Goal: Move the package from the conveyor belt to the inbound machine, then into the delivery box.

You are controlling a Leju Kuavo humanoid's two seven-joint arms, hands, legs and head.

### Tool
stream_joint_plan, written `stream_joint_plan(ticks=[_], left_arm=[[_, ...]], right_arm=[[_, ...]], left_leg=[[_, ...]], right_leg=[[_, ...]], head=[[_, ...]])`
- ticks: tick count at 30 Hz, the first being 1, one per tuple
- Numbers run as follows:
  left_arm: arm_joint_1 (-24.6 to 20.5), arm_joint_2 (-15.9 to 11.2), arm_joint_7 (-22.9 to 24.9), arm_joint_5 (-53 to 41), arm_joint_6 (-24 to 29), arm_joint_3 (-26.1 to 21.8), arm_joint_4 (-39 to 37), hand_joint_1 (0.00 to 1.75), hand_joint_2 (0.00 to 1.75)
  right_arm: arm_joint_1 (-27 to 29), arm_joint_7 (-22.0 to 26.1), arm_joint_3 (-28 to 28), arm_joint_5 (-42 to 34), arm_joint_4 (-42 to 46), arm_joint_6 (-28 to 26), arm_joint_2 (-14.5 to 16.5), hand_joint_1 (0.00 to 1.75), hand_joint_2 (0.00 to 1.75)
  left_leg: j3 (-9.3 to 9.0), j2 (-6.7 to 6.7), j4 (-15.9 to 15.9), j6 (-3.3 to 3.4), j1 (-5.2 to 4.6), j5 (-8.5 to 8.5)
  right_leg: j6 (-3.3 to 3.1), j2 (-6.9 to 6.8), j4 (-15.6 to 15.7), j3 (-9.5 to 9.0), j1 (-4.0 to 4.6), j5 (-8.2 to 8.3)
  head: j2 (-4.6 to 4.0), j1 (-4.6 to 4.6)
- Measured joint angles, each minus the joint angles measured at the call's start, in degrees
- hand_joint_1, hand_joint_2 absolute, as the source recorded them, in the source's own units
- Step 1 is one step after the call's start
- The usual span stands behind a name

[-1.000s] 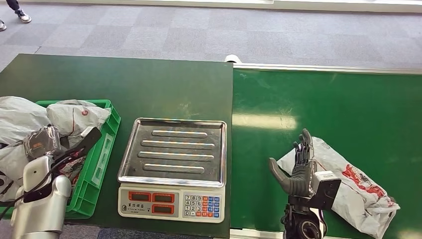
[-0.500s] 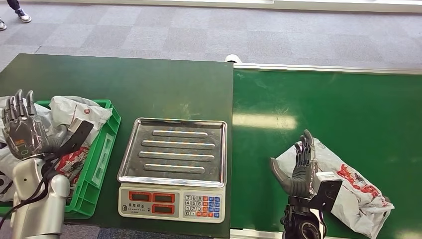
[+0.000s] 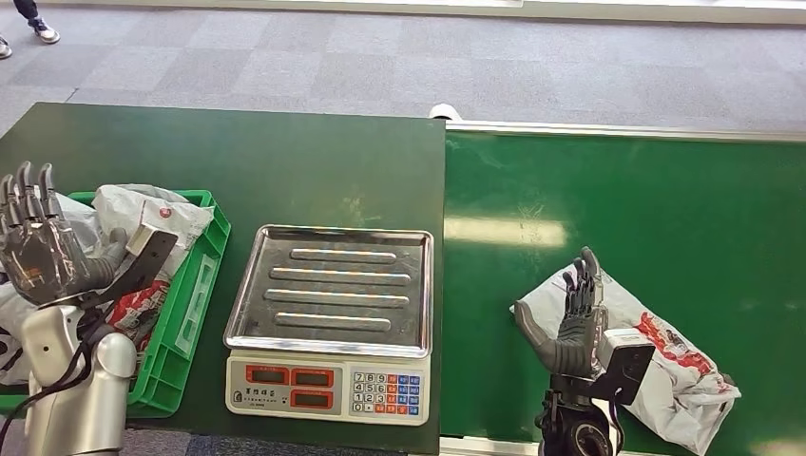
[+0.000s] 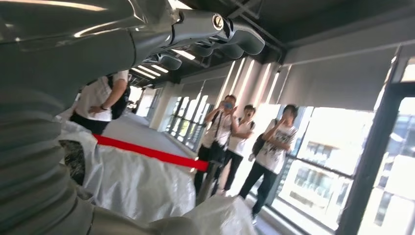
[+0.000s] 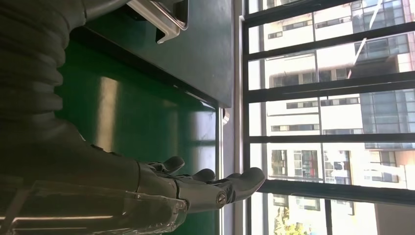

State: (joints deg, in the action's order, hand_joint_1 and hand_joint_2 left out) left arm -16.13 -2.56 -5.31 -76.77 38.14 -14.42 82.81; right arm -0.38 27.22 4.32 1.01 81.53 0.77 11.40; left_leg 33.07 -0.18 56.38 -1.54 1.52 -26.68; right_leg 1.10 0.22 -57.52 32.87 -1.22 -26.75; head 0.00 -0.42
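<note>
Change: the left robot hand (image 3: pixel 38 249), bent low over the green crate (image 3: pixel 195 304) a second ago, now stands raised with its fingers spread upward; the package (image 3: pixel 656 366) has slid a little leftward along the conveyor belt (image 3: pixel 665 209), while the right robot hand (image 3: pixel 568 318) keeps its place.
Left robot hand: open, fingers apart, holding nothing, above the crate's near-left end.
Right robot hand: open, thumb stretched out to the left, fingers upright and slightly apart, gripping nothing.
Package: a white bag with red print, lying flat on the belt near its front edge, just behind and to the right of the right robot hand; whether the fingers touch it I cannot tell.
Surroundings: a weighing scale (image 3: pixel 331 323) with a steel tray sits on the dark green counter (image 3: pixel 238 161) between crate and belt; white bags (image 3: pixel 143 223) fill the crate.
Bystanders: several people (image 4: pixel 244 142) stand by the windows behind a red barrier tape (image 4: pixel 151 154).
</note>
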Motion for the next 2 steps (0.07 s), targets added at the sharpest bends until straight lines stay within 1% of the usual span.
stream_joint_plan(ticks=[1, 2], left_arm=[[0.13, 0.43, -3.52, 0.81, 0.92, -0.15, 1.26, 0.0, 1.75], [0.2, 0.64, -5.37, 1.13, 1.31, -0.22, 1.95, 0.0, 1.75]], right_arm=[[-0.07, 0.13, 0.17, -0.23, -0.08, -0.15, -0.03, 0.0, 1.75], [-0.1, 0.2, 0.27, -0.35, -0.12, -0.23, -0.05, 0.0, 1.75]], left_leg=[[0.01, -0.01, 0.0, 0.0, 0.0, 0.0], [0.01, -0.01, 0.0, 0.0, 0.0, 0.0]], right_leg=[[0.0, 0.0, 0.0, 0.0, 0.0, 0.0], [0.0, -0.01, 0.0, 0.0, 0.0, 0.0]], head=[[0.0, 0.0], [0.0, 0.0]])
